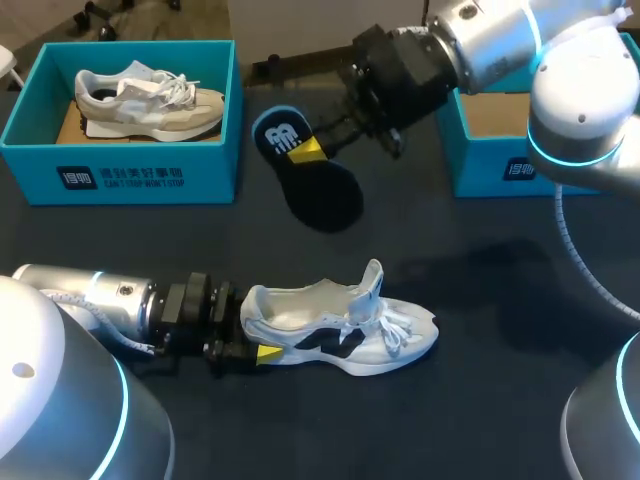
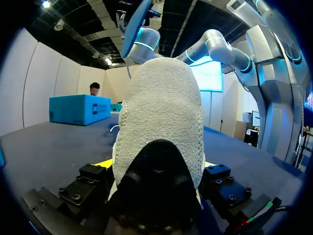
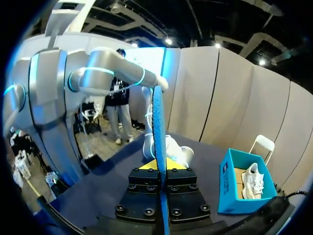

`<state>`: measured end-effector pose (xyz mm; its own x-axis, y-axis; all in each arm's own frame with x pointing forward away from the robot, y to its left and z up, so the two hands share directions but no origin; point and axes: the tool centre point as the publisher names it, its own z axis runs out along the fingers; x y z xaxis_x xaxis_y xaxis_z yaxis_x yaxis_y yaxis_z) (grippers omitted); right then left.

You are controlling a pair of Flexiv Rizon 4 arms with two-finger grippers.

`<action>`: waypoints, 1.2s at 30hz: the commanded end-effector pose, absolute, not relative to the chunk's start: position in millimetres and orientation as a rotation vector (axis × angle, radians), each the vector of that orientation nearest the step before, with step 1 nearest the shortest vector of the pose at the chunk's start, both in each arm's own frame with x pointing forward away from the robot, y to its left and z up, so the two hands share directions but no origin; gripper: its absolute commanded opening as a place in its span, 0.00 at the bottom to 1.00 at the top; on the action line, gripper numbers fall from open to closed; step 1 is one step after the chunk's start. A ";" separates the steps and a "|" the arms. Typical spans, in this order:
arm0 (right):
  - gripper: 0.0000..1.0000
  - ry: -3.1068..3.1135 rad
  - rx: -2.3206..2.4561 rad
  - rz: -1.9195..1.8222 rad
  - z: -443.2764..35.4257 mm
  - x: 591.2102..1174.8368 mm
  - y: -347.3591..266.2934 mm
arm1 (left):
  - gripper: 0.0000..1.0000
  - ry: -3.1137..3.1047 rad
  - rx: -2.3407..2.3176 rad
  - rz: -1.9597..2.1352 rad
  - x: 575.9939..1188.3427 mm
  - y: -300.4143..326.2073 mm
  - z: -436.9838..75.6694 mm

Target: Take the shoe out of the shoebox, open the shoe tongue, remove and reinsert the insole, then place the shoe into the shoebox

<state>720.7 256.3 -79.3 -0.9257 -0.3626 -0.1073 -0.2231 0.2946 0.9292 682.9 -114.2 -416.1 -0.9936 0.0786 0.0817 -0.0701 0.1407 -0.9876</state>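
From behind the heel, we are bracing the white shoe [image 1: 340, 325] at the near middle of the table [image 1: 480, 400]. Our left hand [image 1: 248, 325] is clamping its heel from both sides, probably so the shoe cannot slide while its tongue is standing up and its mouth is lying open. Farther back, our right hand [image 1: 310, 152] is pinching the dark insole [image 1: 325, 195] above the table, between the left shoebox [image 1: 120, 175], which is holding a second shoe [image 1: 150, 100], and the right shoebox [image 1: 490, 165] behind the arm. The insole is out, so we judge removal to be the step just done. In the left wrist view, the knit heel is filling the space between the fingers, both pressing against it, a firm low grip that is leaving the opening free. In the right wrist view, the insole is standing edge-on, squeezed between the closed fingers, with the shoe lying ahead of it on the table.
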 end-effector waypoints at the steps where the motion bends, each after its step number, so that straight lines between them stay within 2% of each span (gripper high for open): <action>1: 0.00 -2.440 0.469 -1.717 -57.0 705.4 232.1 | 0.00 -2.284 -0.008 1.989 683.1 -115.0 -416.3; 7: 0.00 -2.352 0.419 -1.747 -34.9 688.3 215.9 | 0.00 -2.284 -0.008 1.989 683.1 -115.0 -416.3; 21: 0.00 -2.352 0.419 -1.747 -34.9 688.3 215.9 | 0.00 -2.284 -0.008 1.989 683.1 -115.0 -416.3; 36: 0.00 -2.230 -0.027 -1.937 18.1 636.4 165.4 | 0.00 -2.284 -0.008 1.989 683.1 -115.0 -416.3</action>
